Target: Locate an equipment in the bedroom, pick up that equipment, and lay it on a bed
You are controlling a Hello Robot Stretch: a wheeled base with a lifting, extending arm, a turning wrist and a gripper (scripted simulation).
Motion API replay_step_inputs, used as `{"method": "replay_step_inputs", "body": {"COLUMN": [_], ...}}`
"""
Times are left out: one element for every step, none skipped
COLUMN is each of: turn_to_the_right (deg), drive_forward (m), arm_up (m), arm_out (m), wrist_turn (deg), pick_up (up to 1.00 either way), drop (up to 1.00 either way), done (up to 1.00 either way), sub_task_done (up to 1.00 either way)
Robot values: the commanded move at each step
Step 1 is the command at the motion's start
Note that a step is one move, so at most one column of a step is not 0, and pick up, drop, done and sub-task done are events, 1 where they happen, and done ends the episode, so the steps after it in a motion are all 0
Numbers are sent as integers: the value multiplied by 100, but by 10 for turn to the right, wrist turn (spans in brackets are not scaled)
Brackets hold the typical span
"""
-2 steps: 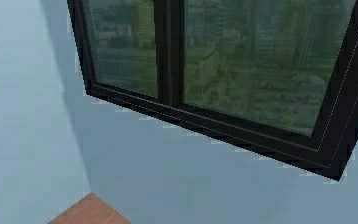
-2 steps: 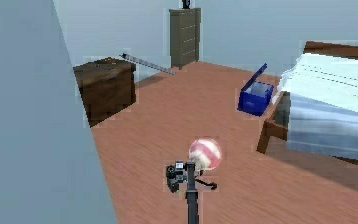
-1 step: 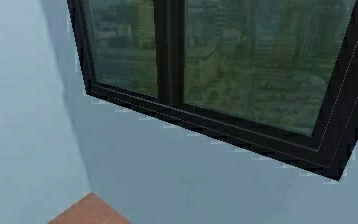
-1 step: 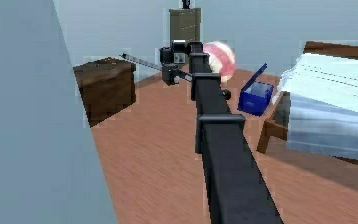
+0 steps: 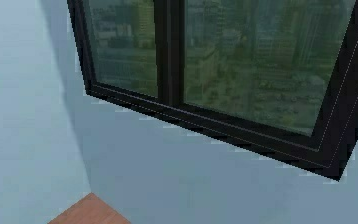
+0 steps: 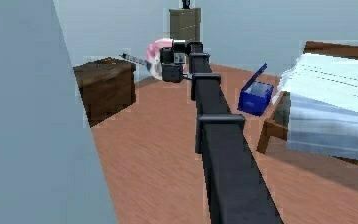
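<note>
In the arm side view the dark arm (image 6: 222,140) rises from the bottom edge to the gripper (image 6: 147,60) at its far end. A pinkish-white rounded thing (image 6: 163,48) hangs at the gripper, clear of the floor with the pale wall behind it, so the gripper holds it. Its shape is too small to name. The bed (image 6: 332,95), with white bedding on a wooden frame, stands at the arm side view's right, to the right of the arm.
A dark wooden nightstand (image 6: 105,88) stands left of the gripper. A blue box (image 6: 254,96) sits on the wooden floor beside the bed's corner. A tall dresser (image 6: 187,22) stands against the far wall. The forward view faces a black-framed window (image 5: 217,60) in a pale blue wall.
</note>
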Motion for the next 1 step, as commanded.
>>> {"method": "replay_step_inputs", "body": {"turn_to_the_right": [0], "drive_forward": [0], "arm_up": [0], "arm_out": [0], "wrist_turn": [-450], "pick_up": [0], "drop": [0], "done": [0], "sub_task_done": [0]}}
